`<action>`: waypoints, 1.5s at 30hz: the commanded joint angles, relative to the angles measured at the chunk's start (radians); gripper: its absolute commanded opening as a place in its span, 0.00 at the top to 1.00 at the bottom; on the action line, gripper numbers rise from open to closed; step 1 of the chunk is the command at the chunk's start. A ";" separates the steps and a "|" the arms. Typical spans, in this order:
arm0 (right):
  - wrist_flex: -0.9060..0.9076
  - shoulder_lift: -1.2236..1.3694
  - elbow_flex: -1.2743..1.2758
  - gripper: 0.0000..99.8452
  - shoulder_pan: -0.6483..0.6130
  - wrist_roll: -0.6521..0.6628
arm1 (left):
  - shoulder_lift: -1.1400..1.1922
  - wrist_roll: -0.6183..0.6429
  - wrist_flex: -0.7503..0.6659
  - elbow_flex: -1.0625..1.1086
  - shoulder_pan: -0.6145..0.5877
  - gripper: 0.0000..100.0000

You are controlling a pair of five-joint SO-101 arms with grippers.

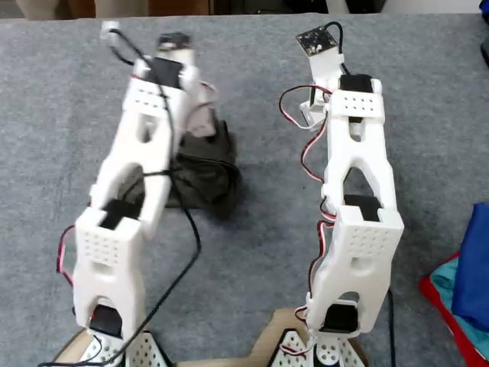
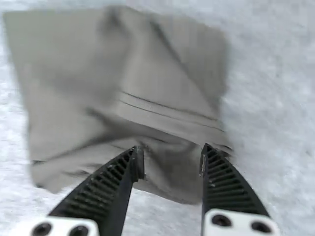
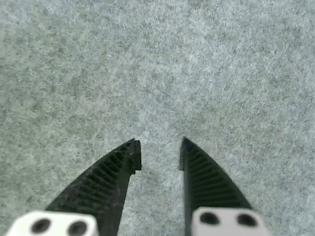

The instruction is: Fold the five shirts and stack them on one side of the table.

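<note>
A dark olive shirt [image 1: 206, 172] lies crumpled and partly folded on the grey cloth, half hidden under the left arm [image 1: 141, 153]. In the left wrist view the olive shirt [image 2: 123, 88] looks like a rough folded square. My left gripper [image 2: 170, 160] is open over its near edge, with fabric showing between the fingertips [image 2: 133, 162]. I cannot tell whether they touch it. My right gripper [image 3: 158, 155] is open over bare grey cloth with nothing between its fingers. The right arm [image 1: 355, 160] stands apart to the right of the shirt.
At the table's right edge lies a pile of shirts: blue [image 1: 474, 260] on top, teal [image 1: 447, 275] and red [image 1: 442, 304] beneath. The grey table cloth [image 1: 260, 229] is bare between the arms. Loose cables hang off both arms.
</note>
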 commanded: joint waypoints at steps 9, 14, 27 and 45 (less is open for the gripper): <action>0.000 -0.028 -0.030 0.93 0.008 -0.005 | 0.093 -0.037 -0.011 0.077 -0.064 0.80; 0.000 -0.028 -0.030 0.93 0.008 -0.005 | 0.183 -0.026 -0.026 -0.046 -0.055 0.80; -0.009 -0.027 -0.028 0.93 0.008 -0.005 | 0.223 0.031 -0.084 -0.129 -0.020 0.80; -0.041 -0.027 0.008 0.93 0.008 -0.005 | 0.311 0.239 -0.341 -0.379 0.086 0.80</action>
